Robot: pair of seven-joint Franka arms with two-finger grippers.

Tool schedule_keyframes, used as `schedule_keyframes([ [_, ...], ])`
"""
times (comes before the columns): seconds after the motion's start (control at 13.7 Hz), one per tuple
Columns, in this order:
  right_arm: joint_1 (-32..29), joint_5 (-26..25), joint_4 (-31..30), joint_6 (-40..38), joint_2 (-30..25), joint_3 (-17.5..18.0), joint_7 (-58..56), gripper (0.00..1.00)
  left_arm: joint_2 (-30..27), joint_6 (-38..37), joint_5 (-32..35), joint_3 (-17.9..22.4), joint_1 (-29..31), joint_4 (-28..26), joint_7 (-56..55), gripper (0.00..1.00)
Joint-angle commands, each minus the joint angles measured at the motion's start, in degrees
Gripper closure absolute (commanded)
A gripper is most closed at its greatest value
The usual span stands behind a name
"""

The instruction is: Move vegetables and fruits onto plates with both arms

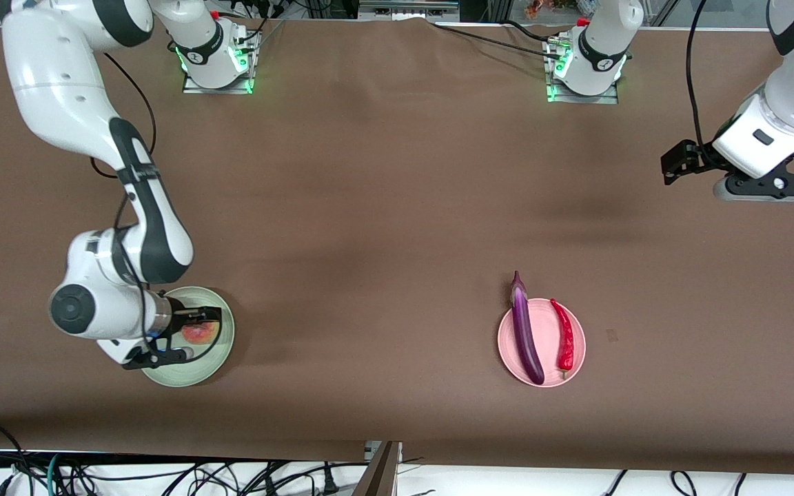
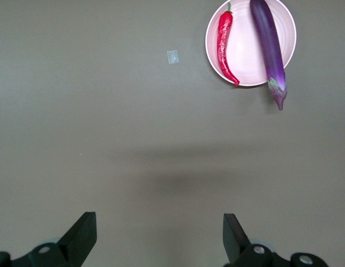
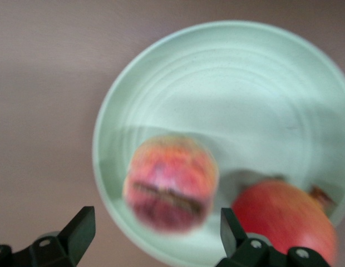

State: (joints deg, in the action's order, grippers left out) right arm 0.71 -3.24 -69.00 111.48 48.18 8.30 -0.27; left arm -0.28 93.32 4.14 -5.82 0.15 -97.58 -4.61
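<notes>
The pale green plate (image 1: 221, 344) lies toward the right arm's end of the table. My right gripper (image 1: 187, 336) hangs low over it, open, with the orange-pink peach (image 1: 200, 332) lying in the plate between its fingers. In the right wrist view the gripper (image 3: 156, 231) is open over the plate (image 3: 228, 78), which holds the peach (image 3: 169, 183) and the red pomegranate (image 3: 284, 219) side by side. The pink plate (image 1: 576, 324) holds the purple eggplant (image 1: 526, 331) and the red chili (image 1: 565, 334). My left gripper (image 1: 775, 189) waits high, open and empty (image 2: 158, 233).
The brown table cloth carries a small tape mark (image 1: 612, 335) beside the pink plate, toward the left arm's end. The left wrist view shows the pink plate (image 2: 247, 61), chili (image 2: 224, 44) and eggplant (image 2: 270, 47). Cables lie along the table's near edge.
</notes>
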Motion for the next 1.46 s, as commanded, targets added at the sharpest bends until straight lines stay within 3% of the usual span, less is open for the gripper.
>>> schedule_keyframes([
  [0.0,-0.2,-2.4,0.7,-8.9,-8.2,1.1,-0.5,0.00,-0.4,0.4,-1.2,-0.2,0.4,-0.3,0.7,0.00],
  [0.44,-0.4,-2.6,-0.2,-23.3,-22.8,1.1,-1.4,0.00,0.3,0.8,-3.0,0.1,0.8,0.3,1.0,0.00],
  [0.8,-0.8,-2.6,-18.4,-25.4,-40.5,0.8,-2.3,0.00,0.3,0.5,-3.8,-0.4,3.1,0.0,1.4,0.00],
  [0.95,-1.4,-2.6,-21.6,-25.8,-46.3,-0.2,-2.2,0.00,0.2,0.5,-4.1,-0.7,2.5,0.1,1.2,0.00],
  [1.17,-1.4,-2.5,-24.2,-26.0,-48.6,-0.5,-2.2,0.00,0.2,0.5,-4.2,-0.7,2.6,0.1,1.4,0.00],
  [1.39,-1.7,1.1,-24.3,-27.5,-49.0,-2.4,-1.8,0.00,0.4,0.5,-5.0,-0.6,3.1,0.1,1.8,0.00],
])
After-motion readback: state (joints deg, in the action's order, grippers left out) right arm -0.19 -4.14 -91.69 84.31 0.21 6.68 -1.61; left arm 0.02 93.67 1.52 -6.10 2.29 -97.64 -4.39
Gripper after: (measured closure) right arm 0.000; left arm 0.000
